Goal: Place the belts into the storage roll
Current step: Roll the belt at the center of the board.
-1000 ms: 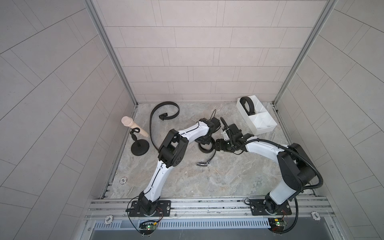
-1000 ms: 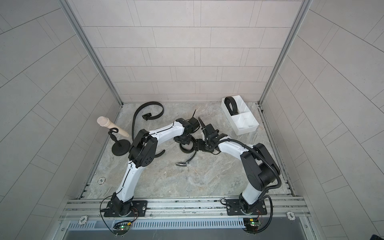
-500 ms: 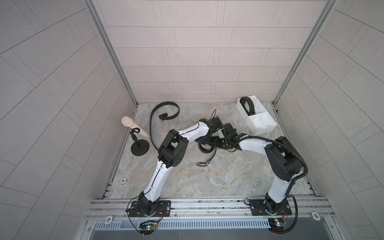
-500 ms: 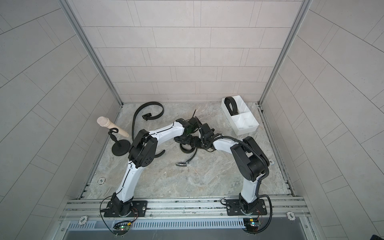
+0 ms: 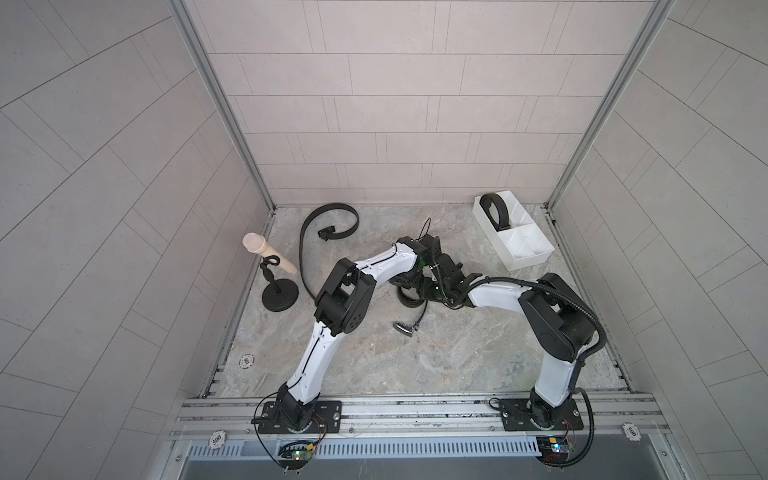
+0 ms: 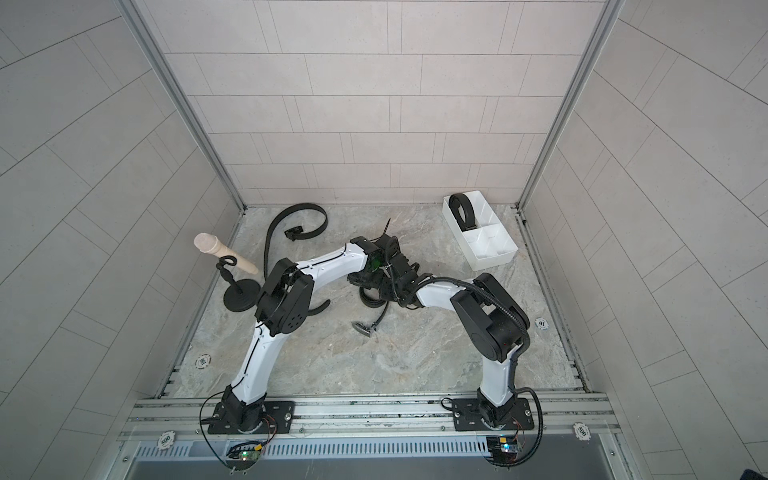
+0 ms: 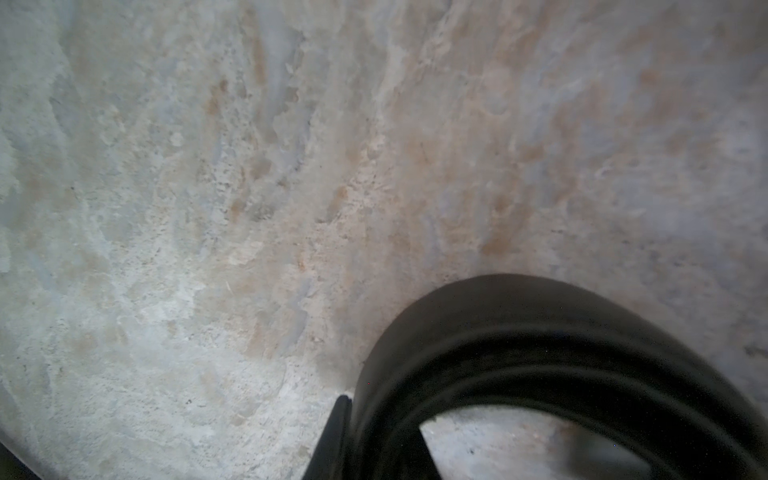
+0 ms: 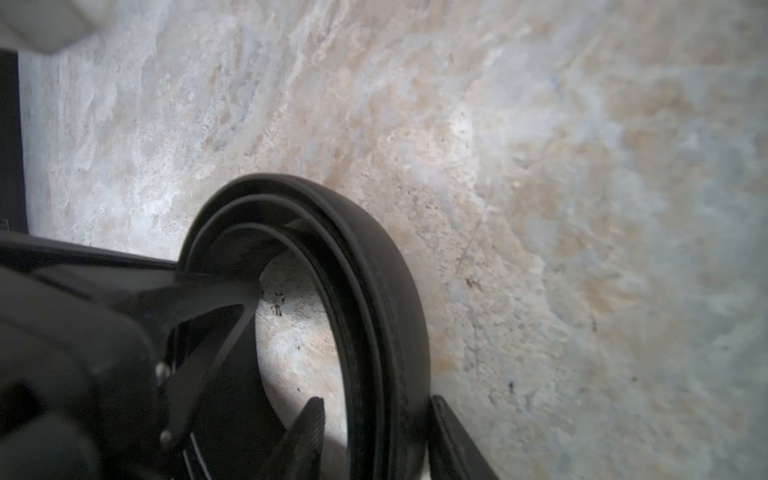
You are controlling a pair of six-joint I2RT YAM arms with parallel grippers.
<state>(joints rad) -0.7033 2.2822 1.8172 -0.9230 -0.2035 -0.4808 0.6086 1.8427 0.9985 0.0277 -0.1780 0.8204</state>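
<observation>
Left pincer [image 5: 405, 284] and right pincer [image 5: 424, 291] crowd over a coiled belt [image 5: 409, 300] at mid-table in both top views, too tangled in black for their jaws to be read there; a strap tail runs from the coil to a silvery buckle [image 5: 404, 328] lying nearer the arm bases; a loose belt [image 5: 308, 232] curves along the back left, near a black stand [image 5: 279, 296] with a beige peg; the white tray [image 5: 528, 266] sits back right, well apart, with a stored belt [image 5: 494, 212] coiled in its far compartment; the left wrist view gives none of that, only the coil's rounded wall on the marble table [image 7: 208, 208] and one finger [image 7: 337, 432] against its outside, its partner hidden; the right wrist view supplies the rest: the left pincer [image 8: 216, 274] is clamped on the coil's wall, while the right pincer [image 8: 376, 400] straddles another stretch of that wall, one finger inside, one outside, jaws apart, a gap showing on the inner side.
</observation>
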